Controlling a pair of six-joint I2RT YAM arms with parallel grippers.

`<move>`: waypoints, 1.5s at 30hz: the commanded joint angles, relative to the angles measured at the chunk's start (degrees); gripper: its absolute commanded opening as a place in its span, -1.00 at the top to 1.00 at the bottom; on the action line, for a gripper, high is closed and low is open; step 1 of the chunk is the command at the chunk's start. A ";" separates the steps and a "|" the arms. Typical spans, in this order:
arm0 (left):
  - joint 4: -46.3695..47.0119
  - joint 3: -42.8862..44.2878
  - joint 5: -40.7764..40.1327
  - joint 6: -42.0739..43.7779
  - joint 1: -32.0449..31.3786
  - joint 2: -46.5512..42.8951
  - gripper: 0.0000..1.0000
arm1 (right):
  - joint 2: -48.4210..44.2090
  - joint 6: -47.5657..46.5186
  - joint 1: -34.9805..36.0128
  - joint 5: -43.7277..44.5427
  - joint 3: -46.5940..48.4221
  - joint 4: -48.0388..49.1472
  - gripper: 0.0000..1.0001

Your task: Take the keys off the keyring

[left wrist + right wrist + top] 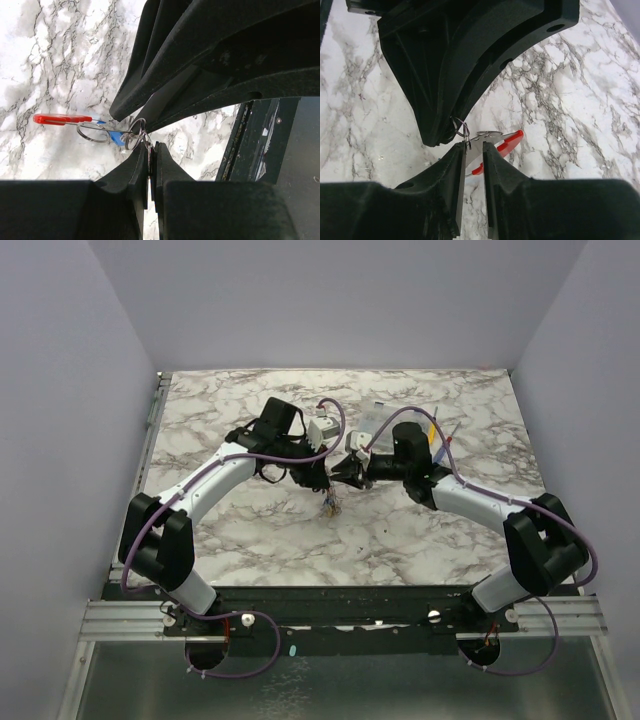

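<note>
The keys (330, 504) hang as a small bunch under the two grippers, above the middle of the marble table (250, 530). In the left wrist view a wire keyring (92, 134) carries a red-headed piece (60, 119) and a blue key head (116, 138). My left gripper (149, 150) is shut on a thin metal ring of the bunch. My right gripper (474, 146) faces it tip to tip. Its fingers stand a narrow gap apart, with a ring's wire (465, 131) against the left finger. Red-headed keys (507, 141) show through the gap.
Yellow-handled (433, 429) and blue-handled (449, 446) screwdrivers lie at the back right, behind my right arm. A clear plastic piece (374, 415) lies beside them. The table's metal front rail (340, 612) runs along the near edge.
</note>
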 commanded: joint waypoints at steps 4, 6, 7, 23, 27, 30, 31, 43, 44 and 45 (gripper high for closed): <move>0.56 0.61 0.72 -0.14 -0.27 0.02 1.00 | 0.73 -1.96 0.55 2.30 2.18 -1.43 0.89; 0.56 0.37 0.89 -0.39 -0.17 -0.08 1.00 | 0.67 -1.68 0.51 2.59 2.40 -1.53 0.99; 0.56 0.23 0.94 -0.53 -0.04 -0.04 1.00 | 0.51 -1.39 0.49 2.60 2.43 -1.52 0.99; 9.58 -6.19 4.56 -12.39 5.25 1.42 1.00 | -0.78 10.14 0.38 0.41 -2.50 14.09 0.99; 10.24 -6.31 3.71 -12.54 5.56 1.60 0.60 | -0.51 12.15 0.12 -1.47 -3.35 16.46 0.99; 10.27 -5.65 3.76 -11.54 6.84 0.82 0.27 | -0.41 12.96 -0.01 -2.10 -4.09 17.86 0.99; 10.24 -5.33 4.02 -10.46 7.54 0.39 0.19 | -0.33 13.13 -0.10 -2.44 -3.98 17.76 0.99; 10.44 -1.68 11.20 7.78 10.93 -6.98 -0.07 | 1.92 17.72 -0.32 -5.93 -2.64 18.98 0.99; 10.53 -1.22 12.12 8.37 10.86 -6.97 -0.07 | 2.07 17.78 -0.37 -5.93 -2.39 18.55 0.99; 10.86 -0.71 12.82 8.71 10.78 -7.06 -0.06 | 2.18 17.73 -0.33 -5.65 -2.12 18.12 0.99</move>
